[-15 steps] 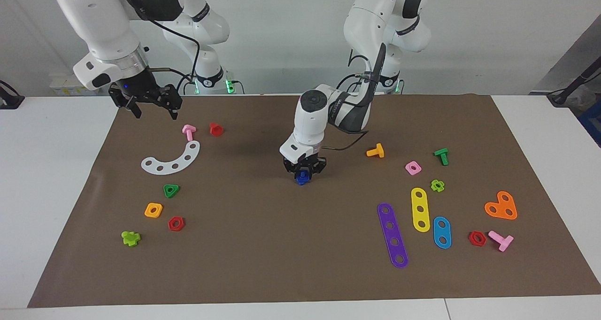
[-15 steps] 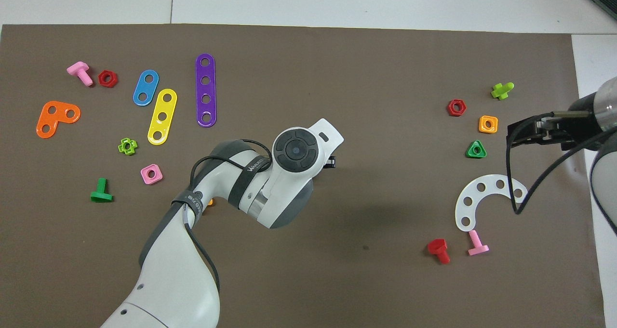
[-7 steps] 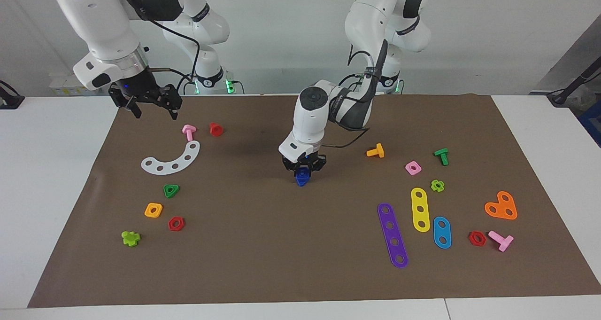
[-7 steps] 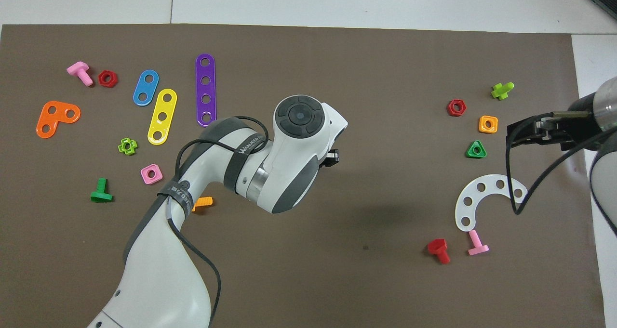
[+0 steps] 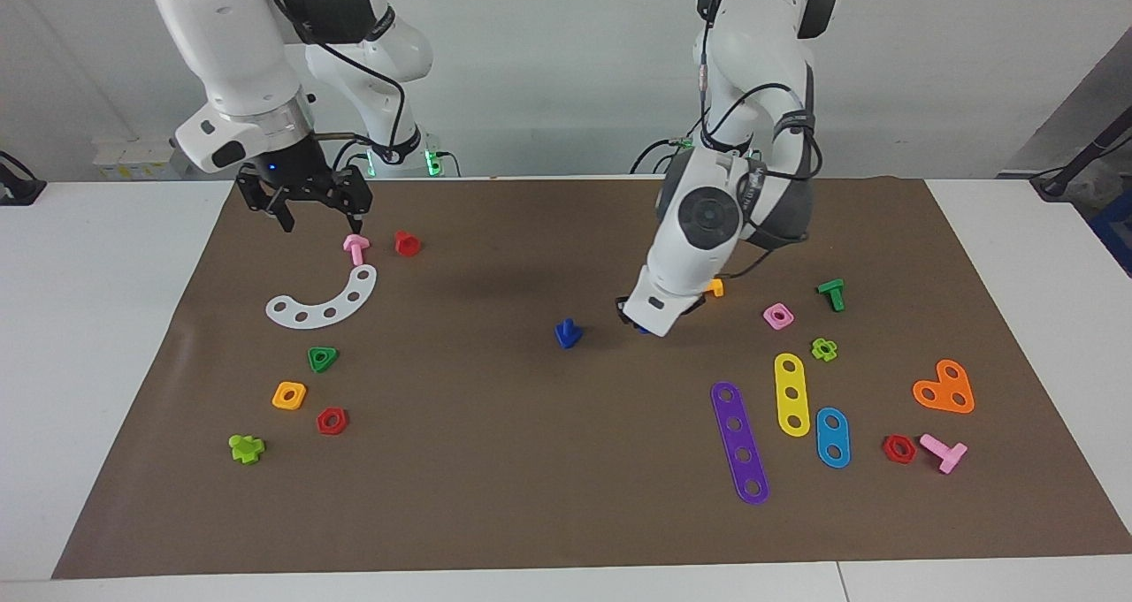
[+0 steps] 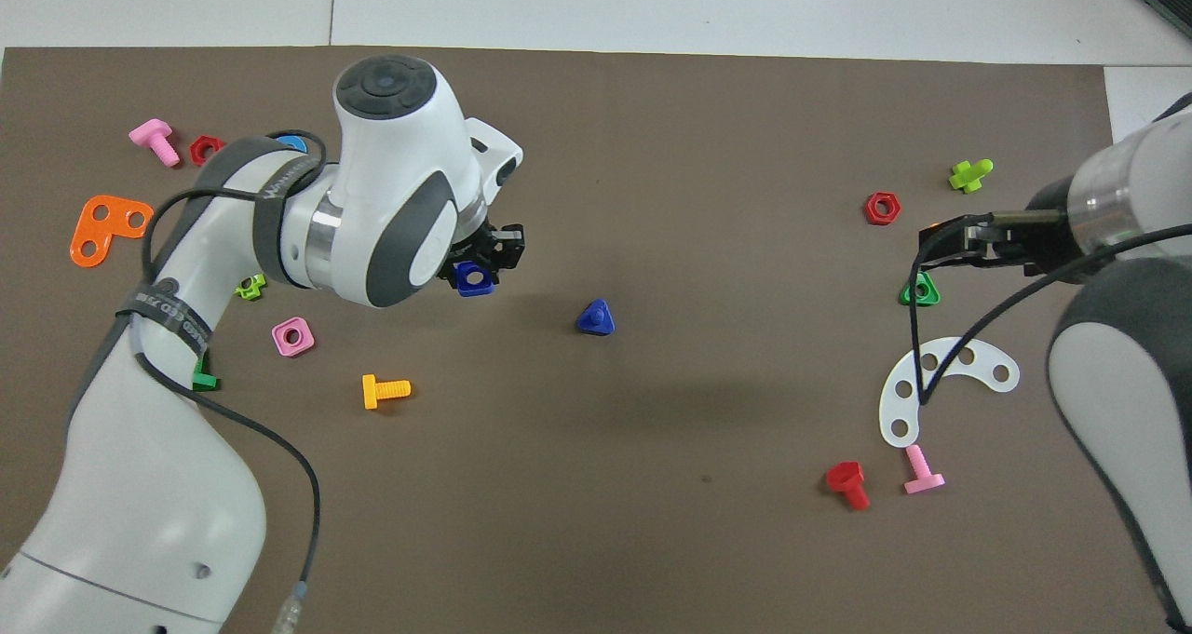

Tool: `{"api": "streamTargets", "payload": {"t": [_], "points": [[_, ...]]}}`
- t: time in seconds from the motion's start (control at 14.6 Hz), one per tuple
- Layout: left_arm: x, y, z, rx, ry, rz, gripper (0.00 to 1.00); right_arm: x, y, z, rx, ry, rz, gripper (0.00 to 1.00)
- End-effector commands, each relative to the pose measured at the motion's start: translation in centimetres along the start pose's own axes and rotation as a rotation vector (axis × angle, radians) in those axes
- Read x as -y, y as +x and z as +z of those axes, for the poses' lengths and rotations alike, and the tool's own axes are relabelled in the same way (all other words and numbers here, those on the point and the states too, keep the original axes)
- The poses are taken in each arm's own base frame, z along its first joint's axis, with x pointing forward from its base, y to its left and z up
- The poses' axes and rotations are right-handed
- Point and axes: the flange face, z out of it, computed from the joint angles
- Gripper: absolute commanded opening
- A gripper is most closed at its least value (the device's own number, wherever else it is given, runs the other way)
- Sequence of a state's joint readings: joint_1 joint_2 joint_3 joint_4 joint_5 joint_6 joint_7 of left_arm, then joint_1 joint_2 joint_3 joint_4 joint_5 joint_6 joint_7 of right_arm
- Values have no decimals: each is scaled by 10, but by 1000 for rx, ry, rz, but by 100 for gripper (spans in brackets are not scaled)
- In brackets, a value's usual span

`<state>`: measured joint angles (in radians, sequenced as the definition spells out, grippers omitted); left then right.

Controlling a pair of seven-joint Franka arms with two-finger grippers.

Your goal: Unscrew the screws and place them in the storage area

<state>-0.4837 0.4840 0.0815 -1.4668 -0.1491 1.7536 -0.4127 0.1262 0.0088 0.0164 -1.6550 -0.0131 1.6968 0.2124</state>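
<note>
Arms first: the left arm bends low over the brown mat (image 5: 495, 496), its end effector (image 6: 484, 266) clamped on a blue square nut (image 6: 474, 278), raised beside the blue bolt (image 5: 567, 332) toward the left arm's end of the bench. The bolt stands alone mid-mat, head down. A moment ago this end effector sat directly on the bolt; it has since carried the nut off. The right end effector (image 5: 311, 204), jaws wide and empty, hangs over the green triangular nut, slightly shifted.
</note>
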Motion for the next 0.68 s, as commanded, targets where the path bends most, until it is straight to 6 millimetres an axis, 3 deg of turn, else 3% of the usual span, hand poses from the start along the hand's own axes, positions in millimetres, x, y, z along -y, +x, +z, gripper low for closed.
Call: {"api": "streamTargets", "payload": {"t": [0.0, 0.07, 0.2, 0.41, 0.48, 0.55, 0.61], "points": [[74, 12, 17, 54, -28, 117, 0, 49, -5, 32, -33, 17, 40, 99], [100, 17, 21, 54, -37, 131, 0, 67, -4, 44, -39, 22, 64, 99], [125, 13, 39, 56, -38, 159, 0, 119, -6, 75, -32, 13, 78, 99], [141, -2, 79, 3, -4, 166, 8, 192, -12, 128, -38, 21, 114, 98], [143, -4, 85, -5, 1, 167, 20, 209, -13, 139, -50, 33, 125, 99], [144, -4, 85, -5, 1, 164, 48, 223, -15, 147, -61, 44, 126, 99], [144, -2, 81, -14, -1, 162, 99, 238, -18, 158, -67, 50, 114, 98]]}}
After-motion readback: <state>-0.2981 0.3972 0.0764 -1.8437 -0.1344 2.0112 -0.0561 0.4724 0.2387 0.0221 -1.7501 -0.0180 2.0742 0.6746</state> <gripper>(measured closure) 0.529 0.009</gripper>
